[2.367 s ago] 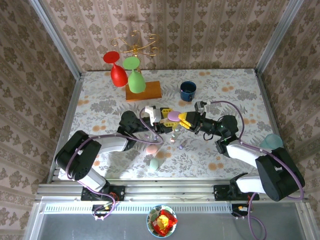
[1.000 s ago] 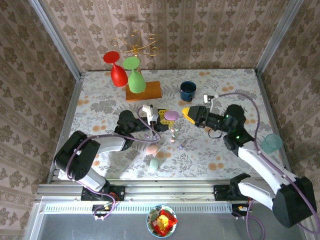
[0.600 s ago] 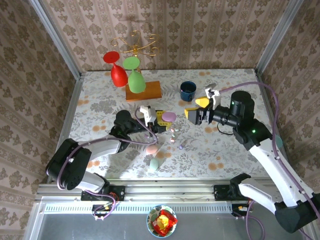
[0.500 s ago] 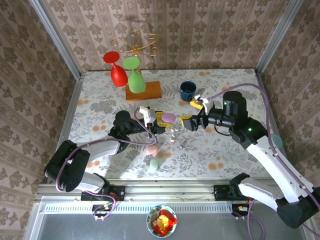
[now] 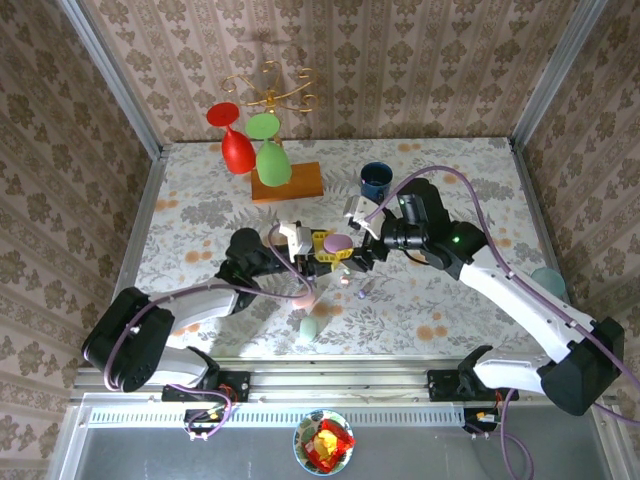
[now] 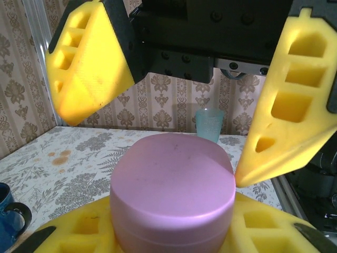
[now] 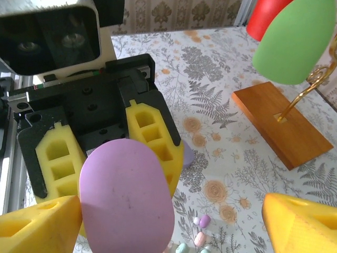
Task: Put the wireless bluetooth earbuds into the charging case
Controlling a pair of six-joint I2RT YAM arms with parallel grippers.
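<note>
A lilac oval charging case (image 5: 338,241) is held above the table, closed, with my left gripper (image 5: 330,246) shut on its sides. In the left wrist view the case (image 6: 174,190) sits between my yellow pads (image 6: 79,232). My right gripper (image 5: 358,242) stands open right at the case, one finger (image 6: 89,58) on each side of its top without touching. In the right wrist view the case (image 7: 126,200) lies between my open right gripper (image 7: 171,211) fingers. Tiny pastel earbuds (image 5: 345,272) lie loose on the table below, seen as earbuds (image 7: 202,221) under the case.
A pink case (image 5: 305,297) and a green case (image 5: 310,326) lie near the front. A blue mug (image 5: 376,182) and a wooden stand (image 5: 287,182) with red and green glasses are behind. A teal cup (image 5: 545,283) stands at the right edge.
My right arm swung back in from the right and its open gripper came up to the lilac case. The left gripper kept hold of the case, shifting only slightly.
</note>
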